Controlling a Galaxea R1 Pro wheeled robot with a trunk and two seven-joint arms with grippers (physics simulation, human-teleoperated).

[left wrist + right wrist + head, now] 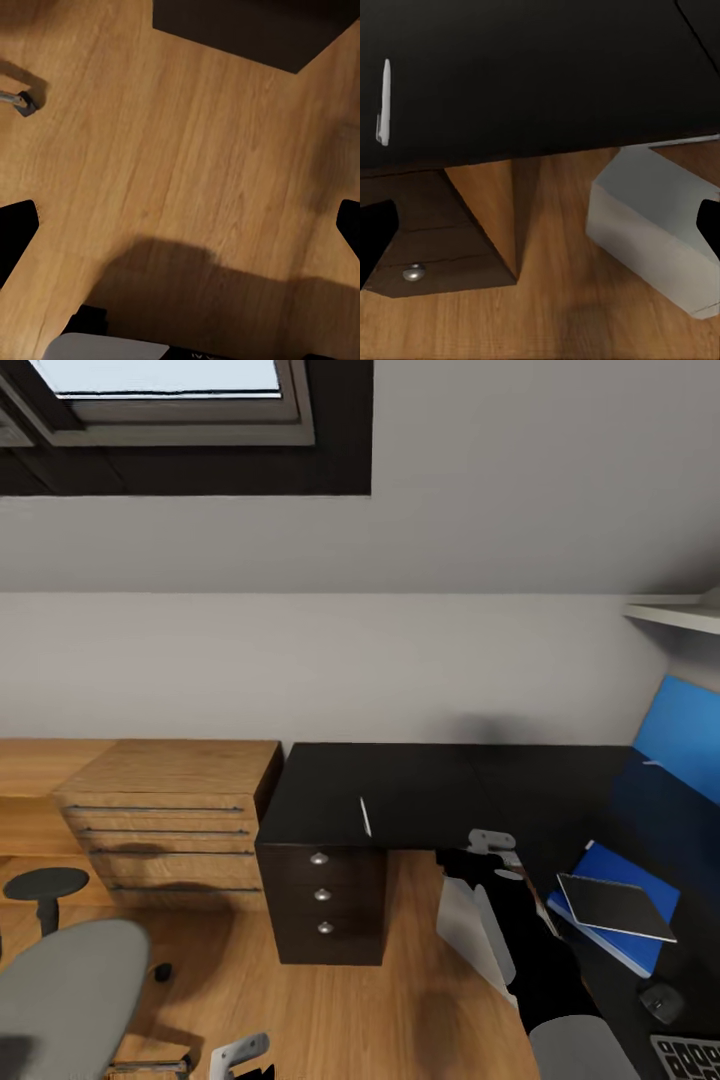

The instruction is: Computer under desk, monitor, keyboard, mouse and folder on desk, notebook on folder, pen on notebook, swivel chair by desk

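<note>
Room: bedroom, wood floor [187,150], pale wall, skylight above; black desk [450,790] w/ drawer unit against the wall.
Pen: white pen [365,816] lies alone on the desk top, above the drawer unit; also in right wrist view [384,101].
Stack: blue folder [615,920] at desk's right part, dark notebook [615,905] flat on top of it. Pen not yet on notebook.
Mouse/kbd: mouse [660,1000] just beside the folder's near edge, keyboard [690,1055] next to it, cut by the frame.
Monitor: blue screen [685,745] at desk's far right end.
Computer: pale grey case [656,225] on floor under the desk.
Chair: grey swivel chair [65,1000] well apart from desk, on its drawer side.
R gripper [497,850]: over desk's front edge, near the pen; jaws spread wide, empty.
L gripper [240,1052]: high over floor, jaws wide apart, empty.
Handling (est.): pen light, stiff, thin, likely to roll; pinch mid-barrel, across its length.
</note>
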